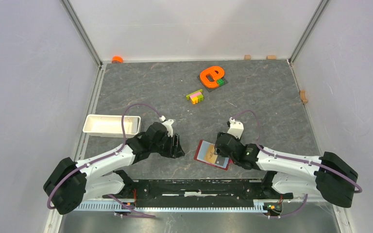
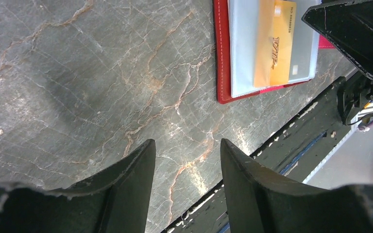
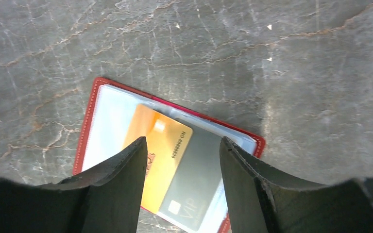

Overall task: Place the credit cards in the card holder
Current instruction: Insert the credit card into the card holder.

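Red card holder (image 3: 108, 119), tan-orange card (image 3: 167, 141), grey veined table (image 3: 272, 58)

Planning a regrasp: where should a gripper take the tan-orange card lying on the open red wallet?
The tan-orange plastic card lies flat on the open dark red wallet, overlapping a grey card. Probably catch its exposed short end, uppermost in the right wrist view, right gripper descending tilted from above; flat faces offer nothing else.

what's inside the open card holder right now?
The card holder lies open: a tan-orange card overlaps a grey VIP card on the pale lining. The overlapped part of the grey card and anything beneath both are hidden; whether they're sleeved can't be told.
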